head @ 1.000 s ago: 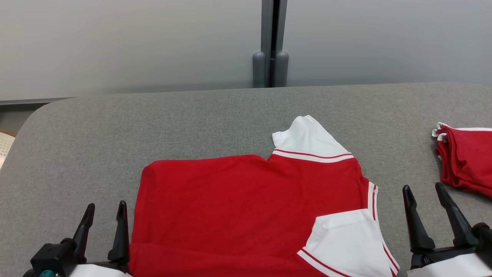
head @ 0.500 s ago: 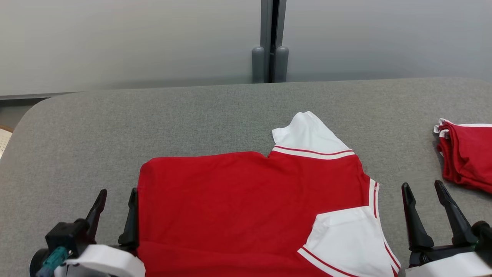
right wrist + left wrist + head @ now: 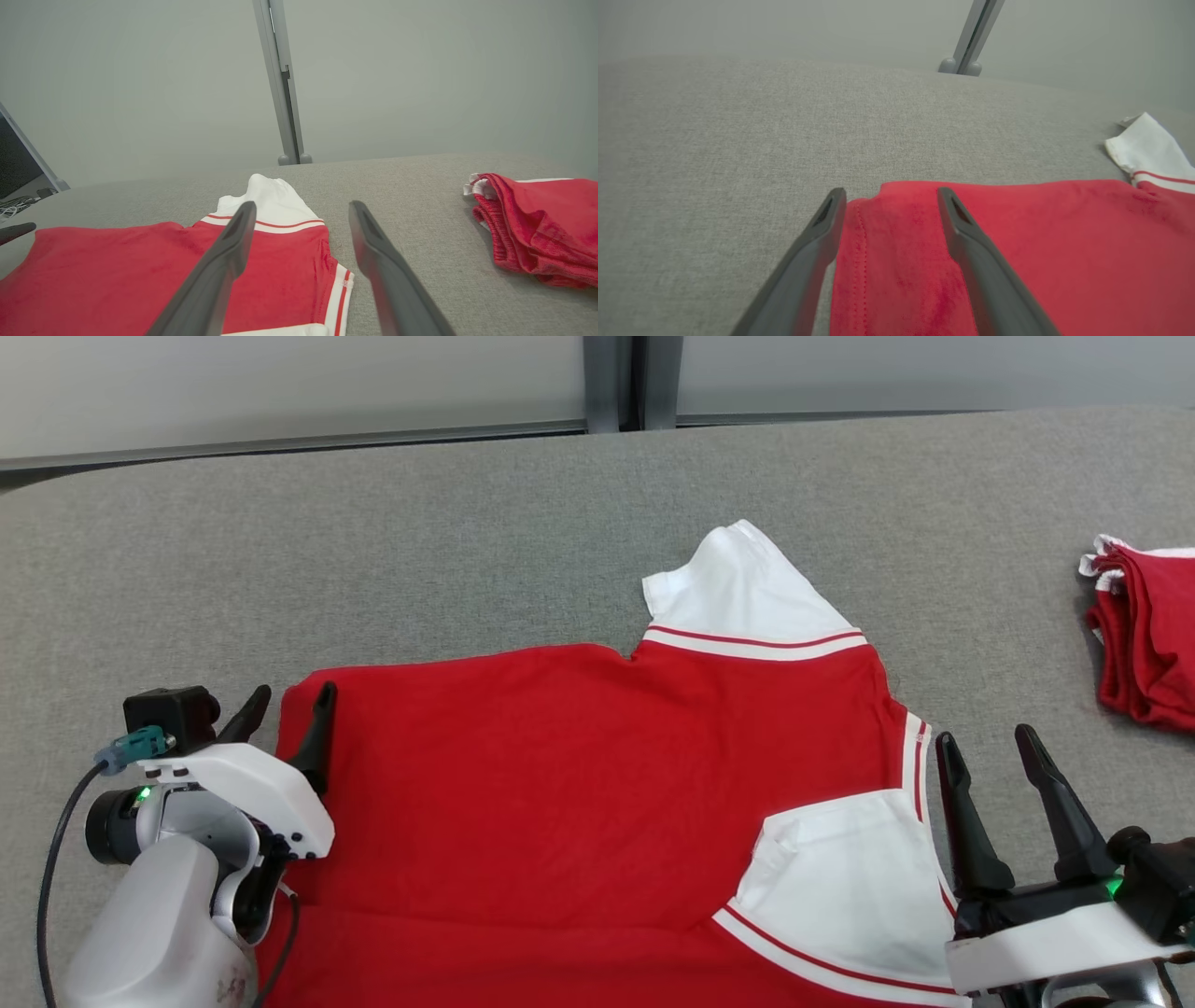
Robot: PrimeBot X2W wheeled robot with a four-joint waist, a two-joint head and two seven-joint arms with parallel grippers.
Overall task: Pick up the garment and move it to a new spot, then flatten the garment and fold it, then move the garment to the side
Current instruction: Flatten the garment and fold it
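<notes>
Since a second ago the left gripper (image 3: 292, 695) has been carried forward along the left edge of the garment (image 3: 560, 784) to its far left corner. The head camera has been tipped down, so the whole scene is shifted.

Two grippers are counted. Nearest, the right gripper (image 3: 985, 737) is held with its fingers spread wide and nothing between them, just beside the garment's right edge by the near white sleeve (image 3: 840, 877). The left gripper's fingers are likewise seen apart, set astride the red corner.

One garment, red with two white sleeves, is laid flat on the grey table (image 3: 373, 541) at the near middle. Its far sleeve (image 3: 738, 588) is turned out beyond the red body. One folded red pile (image 3: 1148, 635) is placed well apart to the right, and one grey post (image 3: 616, 373) is seen beyond the table.

In the left wrist view the stitched hem (image 3: 859, 261) between the fingers is made out, which the head view leaves unclear. In the right wrist view the pile's layered folds are shown, and a dark panel (image 3: 14, 163) at the far left.
</notes>
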